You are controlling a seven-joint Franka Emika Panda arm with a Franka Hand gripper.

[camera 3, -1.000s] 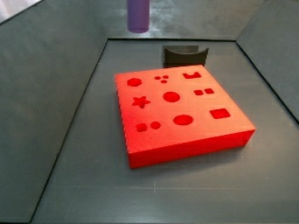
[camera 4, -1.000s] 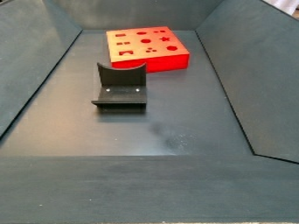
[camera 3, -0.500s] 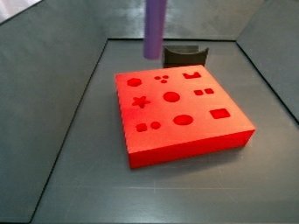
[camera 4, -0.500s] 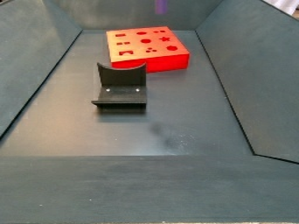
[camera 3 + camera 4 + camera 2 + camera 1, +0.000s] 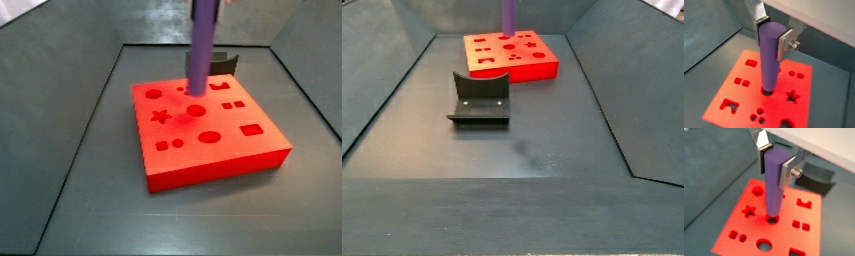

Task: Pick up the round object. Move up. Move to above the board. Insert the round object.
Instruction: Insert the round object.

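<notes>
The pincer (image 5: 775, 159) is clenched on the top of the purple peg (image 5: 773, 187), holding it upright over the red board (image 5: 747, 230). In both wrist views the peg's lower end meets a round hole near the board's middle. Behind the board stands the dark fixture (image 5: 480, 98). No writing is readable anywhere.

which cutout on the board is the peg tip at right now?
The round hole in the middle of the board. The peg, held upright in the pincer, has its tip at that hole; the star and the other cutouts lie clear of it.
</notes>
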